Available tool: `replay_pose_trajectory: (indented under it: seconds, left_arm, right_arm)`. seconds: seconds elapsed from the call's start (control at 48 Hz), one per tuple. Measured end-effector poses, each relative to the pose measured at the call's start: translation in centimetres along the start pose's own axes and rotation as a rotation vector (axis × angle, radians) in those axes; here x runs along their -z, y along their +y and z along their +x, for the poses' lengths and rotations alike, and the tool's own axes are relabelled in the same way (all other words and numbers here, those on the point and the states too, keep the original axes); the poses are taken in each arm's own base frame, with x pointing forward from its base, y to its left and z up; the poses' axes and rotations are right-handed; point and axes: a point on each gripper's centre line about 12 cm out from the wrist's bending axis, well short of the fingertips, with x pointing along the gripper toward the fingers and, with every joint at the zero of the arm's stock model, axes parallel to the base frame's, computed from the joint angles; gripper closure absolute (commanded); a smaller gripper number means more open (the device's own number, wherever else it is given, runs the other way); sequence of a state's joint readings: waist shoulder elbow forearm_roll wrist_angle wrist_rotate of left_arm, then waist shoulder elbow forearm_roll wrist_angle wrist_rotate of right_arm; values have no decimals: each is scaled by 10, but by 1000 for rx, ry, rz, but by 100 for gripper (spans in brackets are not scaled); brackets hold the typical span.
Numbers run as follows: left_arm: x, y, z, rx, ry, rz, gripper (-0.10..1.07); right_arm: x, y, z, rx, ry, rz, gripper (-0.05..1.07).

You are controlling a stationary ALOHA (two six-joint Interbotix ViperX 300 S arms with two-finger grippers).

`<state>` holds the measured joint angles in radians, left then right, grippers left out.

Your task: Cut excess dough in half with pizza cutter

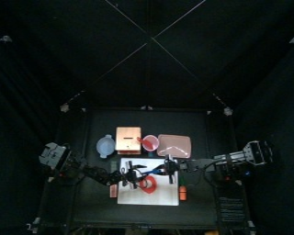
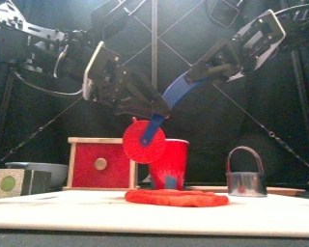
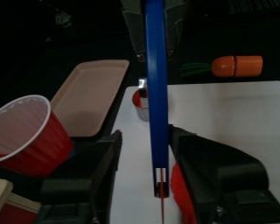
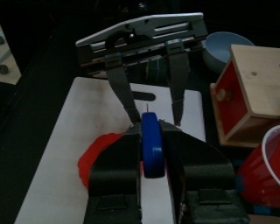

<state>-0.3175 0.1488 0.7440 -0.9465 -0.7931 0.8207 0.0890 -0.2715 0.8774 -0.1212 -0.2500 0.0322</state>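
Note:
The pizza cutter [image 2: 147, 137] has a blue handle and a red wheel, and it hangs above the flat red dough [image 2: 177, 198] on the white board [image 2: 67, 210]. My right gripper [image 4: 150, 144] is shut on the blue handle [image 4: 150, 149], coming in from the upper right in the front view. My left gripper [image 3: 150, 136] is open. Its jaws stand on either side of the same handle [image 3: 156, 96] with gaps showing. In the right wrist view the dough [image 4: 101, 156] lies just left of the cutter.
Behind the board stand a wooden box [image 2: 99, 164], a red cup [image 2: 174, 162], a beige tray [image 3: 90, 83] and a blue bowl [image 4: 230, 44]. A metal cup [image 2: 247, 174] sits at the right and an orange thing [image 3: 238, 64] at the board's right edge.

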Motion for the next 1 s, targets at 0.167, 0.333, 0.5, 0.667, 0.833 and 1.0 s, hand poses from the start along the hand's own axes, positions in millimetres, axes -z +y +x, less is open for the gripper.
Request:
replay_pose_trajectory:
  seconds: [0.167, 0.333, 0.5, 0.667, 0.833, 1.0]
  left_arm:
    - [2, -3, 1, 8, 7, 4, 37]
    - [5, -5, 2, 23, 26, 6, 44]
    - [10, -15, -1, 72, 61, 5, 45]
    - [19, -29, -8, 141, 123, 2, 45]
    - [26, -32, -10, 159, 193, -45, 45]
    - [28, -33, -11, 161, 213, -63, 45]
  right_arm:
    - [2, 0, 1, 0, 6, 0, 62]
    - [6, 0, 4, 0, 20, 3, 62]
    - [20, 8, 14, -22, 67, 9, 62]
    - [38, 21, 30, -48, 129, 32, 62]
    - [47, 24, 41, -51, 167, 45, 62]
    - [52, 25, 47, -54, 191, 43, 62]
